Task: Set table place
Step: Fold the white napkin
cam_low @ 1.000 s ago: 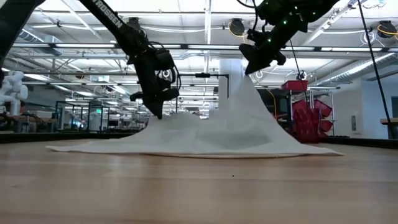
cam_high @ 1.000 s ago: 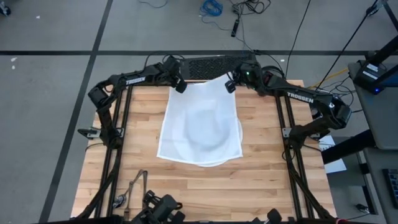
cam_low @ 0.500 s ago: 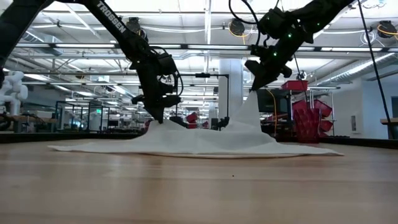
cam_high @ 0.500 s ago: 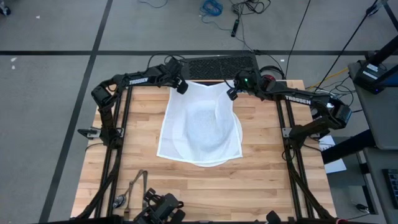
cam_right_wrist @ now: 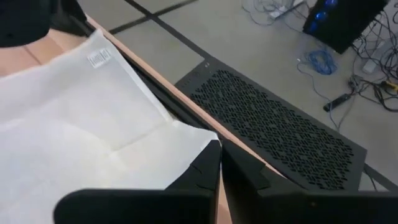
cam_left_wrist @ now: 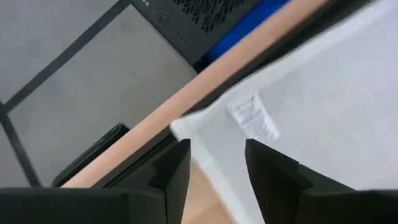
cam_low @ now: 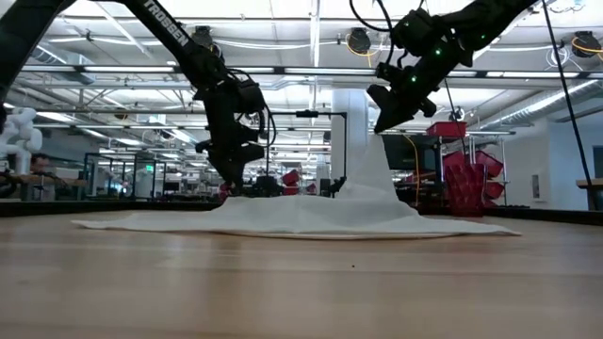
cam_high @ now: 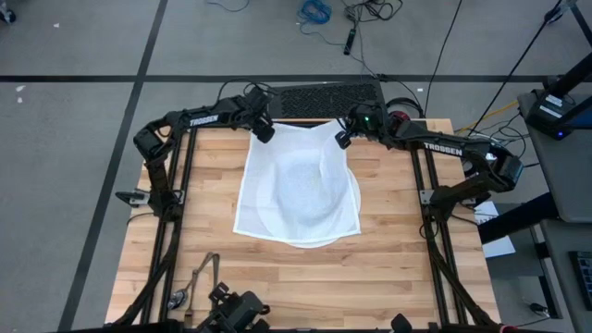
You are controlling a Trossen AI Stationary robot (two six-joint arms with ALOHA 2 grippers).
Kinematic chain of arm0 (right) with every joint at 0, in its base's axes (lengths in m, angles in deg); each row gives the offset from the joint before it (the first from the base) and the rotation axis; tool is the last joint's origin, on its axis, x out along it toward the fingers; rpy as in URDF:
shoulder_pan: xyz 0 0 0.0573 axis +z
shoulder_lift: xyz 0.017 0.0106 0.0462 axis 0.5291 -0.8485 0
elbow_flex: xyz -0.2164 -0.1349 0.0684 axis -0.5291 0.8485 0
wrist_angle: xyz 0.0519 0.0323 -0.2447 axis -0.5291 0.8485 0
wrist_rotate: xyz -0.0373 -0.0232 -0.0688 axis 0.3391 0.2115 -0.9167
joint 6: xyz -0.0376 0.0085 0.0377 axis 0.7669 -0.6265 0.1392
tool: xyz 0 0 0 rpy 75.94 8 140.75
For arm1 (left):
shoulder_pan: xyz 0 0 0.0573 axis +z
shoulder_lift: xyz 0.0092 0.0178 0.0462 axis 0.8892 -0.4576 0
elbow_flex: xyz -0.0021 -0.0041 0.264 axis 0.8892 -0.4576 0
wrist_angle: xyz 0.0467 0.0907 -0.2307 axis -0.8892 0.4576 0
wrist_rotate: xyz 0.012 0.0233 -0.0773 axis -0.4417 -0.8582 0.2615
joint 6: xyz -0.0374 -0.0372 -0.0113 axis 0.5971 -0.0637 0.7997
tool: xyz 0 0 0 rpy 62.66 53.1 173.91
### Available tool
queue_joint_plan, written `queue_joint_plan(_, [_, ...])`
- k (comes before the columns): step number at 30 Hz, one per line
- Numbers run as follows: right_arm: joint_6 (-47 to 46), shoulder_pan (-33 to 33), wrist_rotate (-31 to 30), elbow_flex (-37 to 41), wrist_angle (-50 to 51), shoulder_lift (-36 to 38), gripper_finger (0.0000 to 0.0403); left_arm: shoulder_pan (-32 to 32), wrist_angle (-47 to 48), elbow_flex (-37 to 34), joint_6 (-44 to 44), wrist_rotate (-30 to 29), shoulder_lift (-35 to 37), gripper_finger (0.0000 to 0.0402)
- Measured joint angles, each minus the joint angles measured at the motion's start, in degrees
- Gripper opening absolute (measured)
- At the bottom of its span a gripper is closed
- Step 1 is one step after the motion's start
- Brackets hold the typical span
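While the white cloth (cam_high: 298,190) lies draped over the plate in the middle of the table (cam_high: 185,240), the left pincer (cam_left_wrist: 214,163) stands parted above its released far corner. The right pincer (cam_right_wrist: 219,163) pinches the other, raised corner. Spreading looks nearly finished; lowering and releasing comes next.

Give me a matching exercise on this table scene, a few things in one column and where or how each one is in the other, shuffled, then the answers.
Things:
1. left gripper
2. right gripper
3. white cloth
4. cutlery

States or places:
A. lying near the table's front left edge
B. fingers apart, above the cloth's far left corner
C. spread over the middle of the table
D. pinching the cloth's far right corner, lifted off the table

Pairs: 1-B, 2-D, 3-C, 4-A
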Motion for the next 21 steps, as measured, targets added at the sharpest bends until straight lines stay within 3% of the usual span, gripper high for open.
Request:
queue_joint_plan(11, [0.3, 5.1, 3.5, -0.4, -12.4, -5.3, 0.0, -4.5, 12.8, 0.0, 0.4, 0.3, 17.1, 0.0144])
queue_joint_plan(15, [1.4, 7.2, 4.4, -5.3, -12.3, -9.7, 0.0, -10.5, 10.0, -1.2, 2.4, 0.2, 24.1, 0.0144])
queue_joint_plan(21, [3.0, 8.2, 4.5, -14.4, -4.6, -15.7, 0.0, -23.1, -3.3, -12.0, 3.7, 0.2, 32.9, 0.0144])
